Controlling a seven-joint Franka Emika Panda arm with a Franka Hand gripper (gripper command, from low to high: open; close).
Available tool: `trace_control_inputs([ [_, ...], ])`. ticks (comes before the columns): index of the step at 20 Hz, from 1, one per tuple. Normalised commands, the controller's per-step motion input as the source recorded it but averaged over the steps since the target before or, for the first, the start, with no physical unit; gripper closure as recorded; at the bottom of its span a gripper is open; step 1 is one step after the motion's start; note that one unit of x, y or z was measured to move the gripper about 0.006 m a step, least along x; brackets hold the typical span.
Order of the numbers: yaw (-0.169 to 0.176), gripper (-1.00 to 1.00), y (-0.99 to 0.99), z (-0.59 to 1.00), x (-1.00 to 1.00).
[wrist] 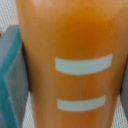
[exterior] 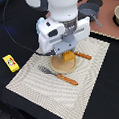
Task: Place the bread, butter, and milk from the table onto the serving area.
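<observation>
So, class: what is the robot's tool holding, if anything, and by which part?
The tool is shut on the bread, gripping it by its two opposite sides above the plate.

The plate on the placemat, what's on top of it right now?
The bread sits over the round plate, with the gripper closed around it. The gripper's body hides most of the loaf and where it meets the plate, so contact cannot be confirmed.
</observation>
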Motion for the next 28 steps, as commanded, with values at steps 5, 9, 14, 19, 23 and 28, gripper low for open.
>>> trace_control_inputs([
  [5,-0.011,1.0,-0.23,0.02,0.61],
  [9,-0.017,-1.0,-0.2,0.05,0.56],
  [14,-0.003,-1.0,-0.04,0.71,0.37],
  [19,0.0,-1.0,0.0,1.0,0.18],
  [23,0.007,-1.0,0.0,1.0,-0.07],
  [28,0.046,-1.0,0.0,0.84,-0.57],
])
